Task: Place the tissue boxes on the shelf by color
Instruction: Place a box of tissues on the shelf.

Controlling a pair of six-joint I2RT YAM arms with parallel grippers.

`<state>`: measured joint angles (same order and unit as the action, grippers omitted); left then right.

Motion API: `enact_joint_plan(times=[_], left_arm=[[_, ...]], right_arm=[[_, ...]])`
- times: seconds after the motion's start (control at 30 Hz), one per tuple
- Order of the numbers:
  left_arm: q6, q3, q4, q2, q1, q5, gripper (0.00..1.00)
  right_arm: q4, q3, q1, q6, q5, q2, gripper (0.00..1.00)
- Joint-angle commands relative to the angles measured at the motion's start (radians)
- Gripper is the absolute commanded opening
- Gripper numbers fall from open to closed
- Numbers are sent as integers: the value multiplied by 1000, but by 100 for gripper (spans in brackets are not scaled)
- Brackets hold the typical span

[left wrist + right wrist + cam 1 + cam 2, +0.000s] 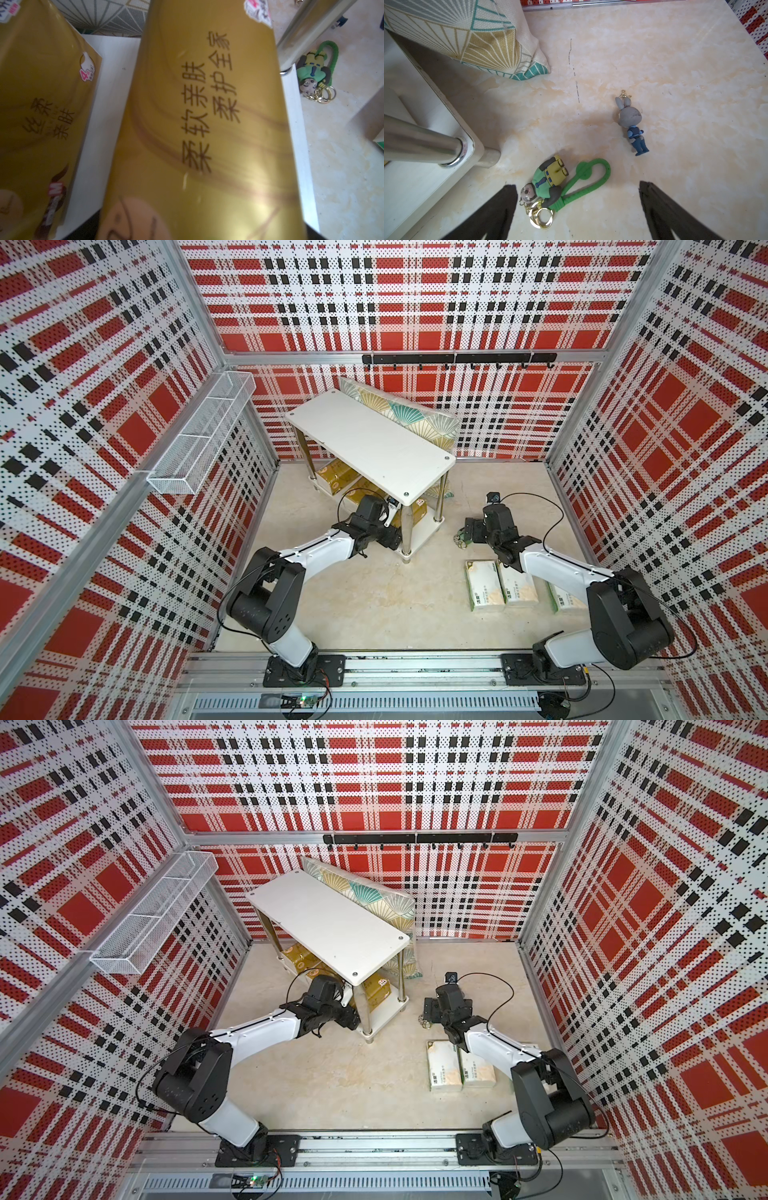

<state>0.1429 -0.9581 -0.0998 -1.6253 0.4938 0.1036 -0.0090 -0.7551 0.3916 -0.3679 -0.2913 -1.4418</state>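
You've got gold packs [197,124] on your white shelf [365,439], white-and-green packs [484,585] at four o'clock (cushion [399,414]: teal-and-gold fans).

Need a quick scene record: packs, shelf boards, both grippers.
top board: holds nothing
gold packs: three, on lower board
white packs: three, on floor
left gripper: at lower board, jaws open
right gripper: jaws open, empty, over keychain
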Motion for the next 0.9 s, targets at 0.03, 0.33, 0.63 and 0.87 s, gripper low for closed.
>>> enact_joint_plan(times=[0.03,0.33,0.63,0.87], left_arm=[[3,-6,-9,20,1,21,97],[1,3,-18,48,-1,38,98],[3,5,-31,63,-1,44,99],[4,15,-38,88,-1,53,99]], right_arm=[[18,-14,-2,-4,-2,3,100],[24,-15,-3,-9,5,-3,100],[20,-16,-3,-8,5,0,100],[23,-10,-3,-11,5,3,100]])
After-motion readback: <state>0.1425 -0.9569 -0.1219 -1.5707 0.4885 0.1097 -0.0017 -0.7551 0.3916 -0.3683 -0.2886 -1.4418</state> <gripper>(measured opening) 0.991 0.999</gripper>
